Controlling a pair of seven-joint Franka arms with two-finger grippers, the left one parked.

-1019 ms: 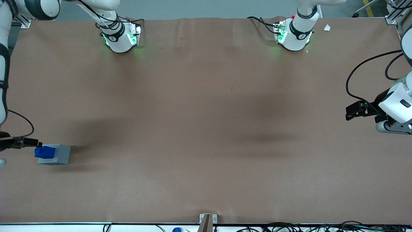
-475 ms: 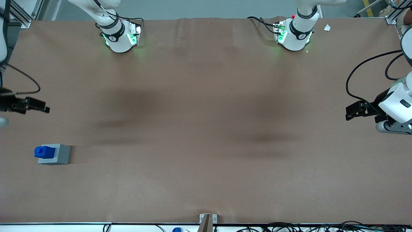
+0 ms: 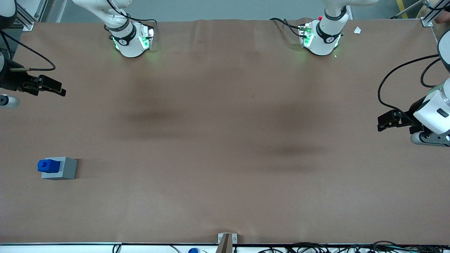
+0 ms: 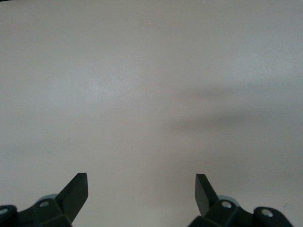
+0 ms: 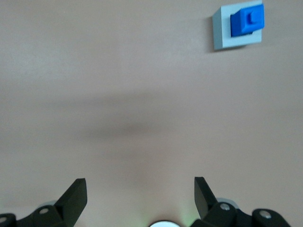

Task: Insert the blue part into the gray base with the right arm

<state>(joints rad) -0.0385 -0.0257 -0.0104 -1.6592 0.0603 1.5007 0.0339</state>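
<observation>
On brown table (image 3: 225,147), claw (image 3: 61,90) spread, aloft

The blue part (image 3: 48,165) is bright blue, set in the light gray base (image 3: 65,168) near the working arm's end of the plain brown table (image 3: 225,140). The gripper (image 3: 58,89), black, hangs with fingers apart above that end. The right arm (image 3: 105,10) is white with black bands; green light glows at its foot.

surface: brown table cover (image 3: 225,140), soft shadows | nearest edge: small metal bracket (image 3: 227,239), cables (image 3: 316,248)
</observation>
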